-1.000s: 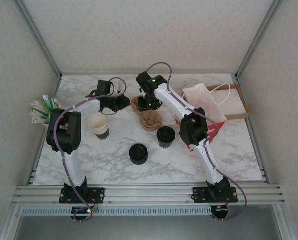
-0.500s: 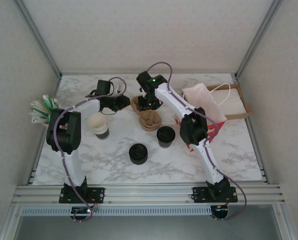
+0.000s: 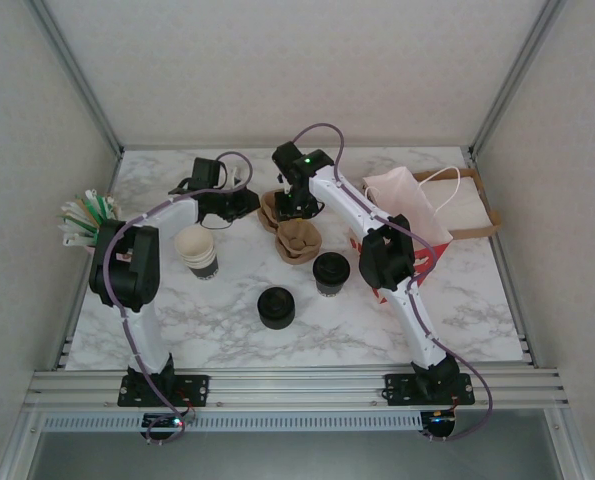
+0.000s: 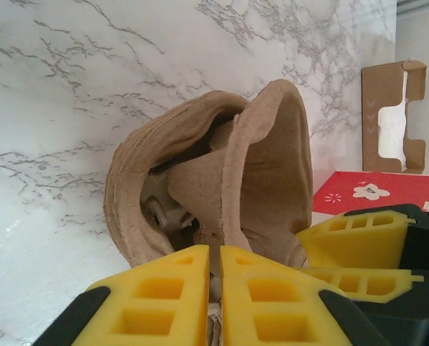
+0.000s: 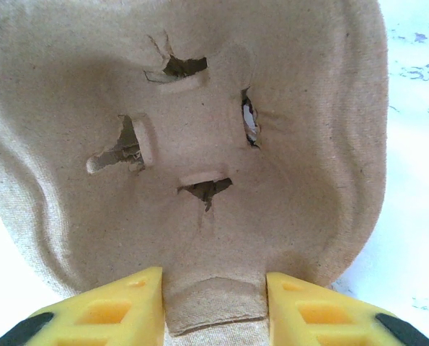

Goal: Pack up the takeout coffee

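The takeout coffee (image 3: 330, 272), a small dark cup with a black lid, stands on the marble in front of both grippers, touched by neither. At the back centre, my left gripper (image 3: 241, 206) is shut on the rim of a brown pulp cup carrier (image 3: 270, 208); its yellow fingers (image 4: 164, 288) pinch that edge (image 4: 215, 252). My right gripper (image 3: 298, 205) grips the same carrier (image 3: 299, 240), which hangs toward the coffee. In the right wrist view the gripper (image 5: 214, 277) holds the carrier's tab, with the inside of a cup well beyond it.
A stack of lidless white cups (image 3: 197, 250) stands on the left, and a short stack of black lids (image 3: 275, 307) sits front centre. A paper bag (image 3: 407, 215) stands open at the right beside a cardboard holder (image 3: 472, 205). Straws (image 3: 82, 218) lie at the far left edge.
The carrier in my right gripper has shifted slightly left and back. Both arms are almost still.
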